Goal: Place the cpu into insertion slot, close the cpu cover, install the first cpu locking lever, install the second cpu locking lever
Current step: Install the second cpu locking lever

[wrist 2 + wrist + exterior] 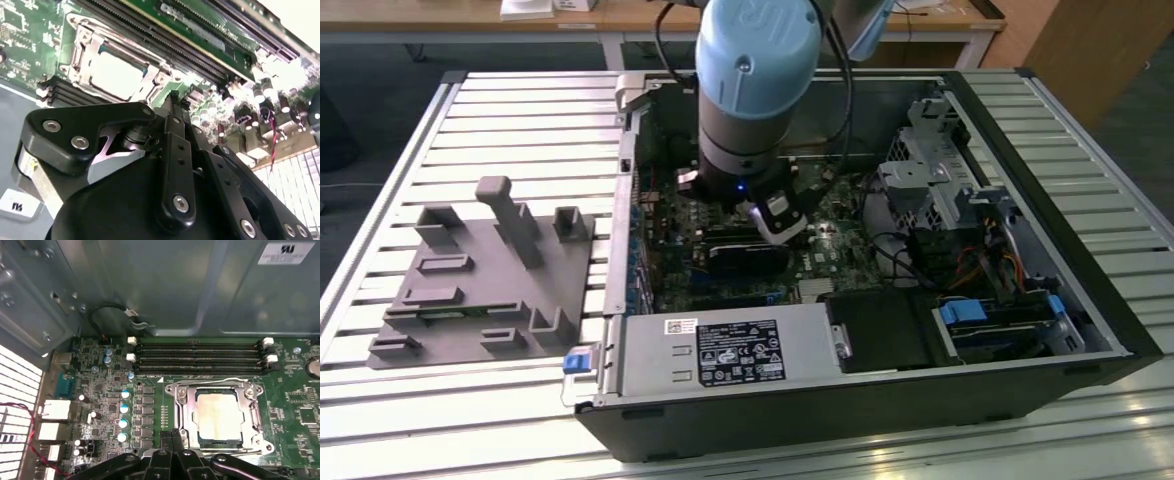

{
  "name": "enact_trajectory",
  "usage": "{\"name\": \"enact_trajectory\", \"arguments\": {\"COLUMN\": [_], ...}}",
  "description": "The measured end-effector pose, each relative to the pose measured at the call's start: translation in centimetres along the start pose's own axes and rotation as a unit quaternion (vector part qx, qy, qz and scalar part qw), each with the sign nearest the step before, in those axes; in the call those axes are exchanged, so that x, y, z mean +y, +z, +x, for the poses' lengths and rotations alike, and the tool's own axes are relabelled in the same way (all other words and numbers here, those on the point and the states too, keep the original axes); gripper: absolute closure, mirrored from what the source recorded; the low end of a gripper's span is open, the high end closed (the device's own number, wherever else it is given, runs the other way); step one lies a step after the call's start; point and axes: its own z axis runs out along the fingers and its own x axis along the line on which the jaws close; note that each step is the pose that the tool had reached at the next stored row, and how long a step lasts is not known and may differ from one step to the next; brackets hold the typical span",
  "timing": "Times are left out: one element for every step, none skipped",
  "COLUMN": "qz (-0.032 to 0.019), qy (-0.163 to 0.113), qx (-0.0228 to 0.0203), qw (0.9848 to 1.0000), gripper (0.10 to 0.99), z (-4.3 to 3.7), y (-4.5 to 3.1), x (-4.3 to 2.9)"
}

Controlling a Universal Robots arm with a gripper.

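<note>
1. Nearest in the exterior view: open computer case point(1067, 300) lying on a slatted table point(400, 130), with the labelled power supply box point(720, 352) along its near edge.
2. Left of the case in the exterior view, a grey holder block point(467, 280) with upright posts sits on the table, well apart from the arm.
3. Arm point(754, 90) reaches down at a tilt into the middle of the case, over the green circuit board point(841, 250).
4. Gripper point(172, 436) has its two black fingers pressed together, nothing between them (tips meet in both wrist views, also point(173, 96)).
5. Gripper tip hangs just beside the socket's corner, above the board; contact with anything cannot be told.
6. Chip point(216, 415) lies flat in the socket point(190, 432), pale top showing through the window; in the second wrist view it is the bright square point(117, 75).
7. Metal cover frame point(250, 410) lies down around the chip, closed over it (silvery here, not dark).
8. A thin wire lever point(210, 382) runs along the cover's far edge; whether it is latched cannot be told.
9. Beyond the socket, four long memory slots point(200, 356) lie side by side.
10. Farthest: grey case wall point(165, 285) with a loose black cable point(112, 315).
</note>
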Motion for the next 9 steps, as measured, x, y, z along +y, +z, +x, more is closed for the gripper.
{"name": "enact_trajectory", "arguments": {"qz": [-0.0001, -0.0001, -0.0001, -0.0001, -0.0001, -0.0002, -0.0002, -0.0002, -0.0001], "qy": [0.0, 0.0, 0.0, 0.0, 0.0, 0.0, 0.0, 0.0, 0.0], "qx": [0.0, 0.0, -0.0001, 0.0, 0.0, -0.0001, -0.0001, -0.0001, -0.0001], "qw": [1.0, 1.0, 1.0, 1.0, 1.0, 1.0, 1.0, 1.0, 1.0], "gripper": [0.98, 0.98, 0.98, 0.98, 0.98, 0.98, 0.98, 0.98, 0.98], "z": [0.0, 0.01, 0.01, 0.01, 0.01, 0.01, 0.01, 0.01, 0.01], "y": [-0.21, -0.41, -0.54, -0.66, -0.72, -0.72, -0.72, -0.72, -0.74], "x": [0.09, 0.18, 0.24, 0.29, 0.31, 0.32, 0.32, 0.32, 0.32]}}
